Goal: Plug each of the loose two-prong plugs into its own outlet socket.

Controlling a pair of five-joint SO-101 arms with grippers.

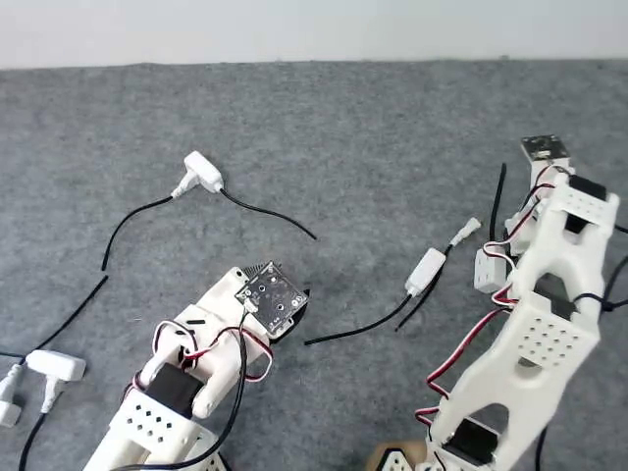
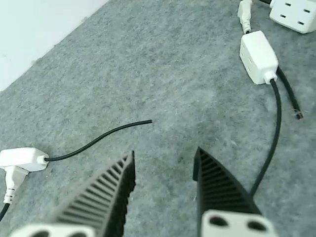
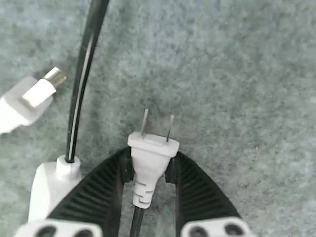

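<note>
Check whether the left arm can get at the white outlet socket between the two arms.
Probably yes: the left gripper is open and empty, and only bare carpet lies between it and the outlet socket. Its black cord runs beside that path.

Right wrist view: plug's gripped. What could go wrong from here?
1. The right gripper pinches the plug by its narrow body, so pushing could tilt it or make it slip.
2. The socket lies loose on the carpet, and the left gripper hangs open away from it, so it may slide when pushed.
3. The black cable beside the right gripper might snag.
</note>
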